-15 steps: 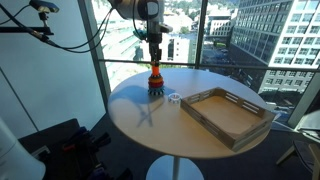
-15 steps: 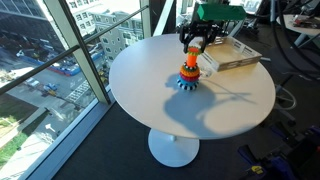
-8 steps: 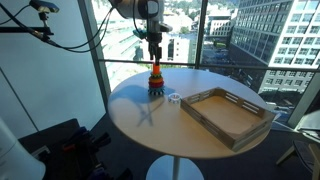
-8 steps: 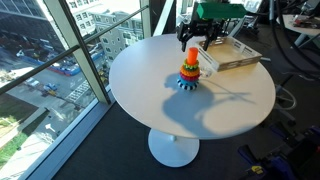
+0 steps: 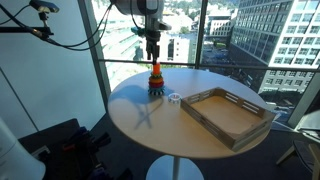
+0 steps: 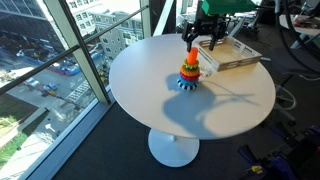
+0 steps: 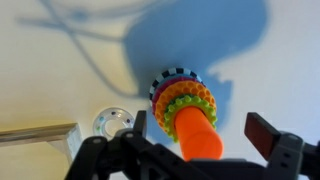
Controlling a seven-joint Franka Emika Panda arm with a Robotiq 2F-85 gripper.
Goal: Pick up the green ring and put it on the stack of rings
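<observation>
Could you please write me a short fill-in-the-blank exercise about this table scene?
The green ring sits on the stack of rings, around its ____ peg.
The gripper above the stack is ____.
The clear ring lies between the stack and the wooden ____.
Missing words: orange, open, tray.

Centre frame in the wrist view, we see the stack of rings (image 7: 190,112): orange top, the green ring (image 7: 188,95) yellow-green, then orange, red, blue, black-and-white base. White table (image 7: 60,70), pale wooden tray (image 5: 208,125), black gripper (image 7: 200,130).
</observation>
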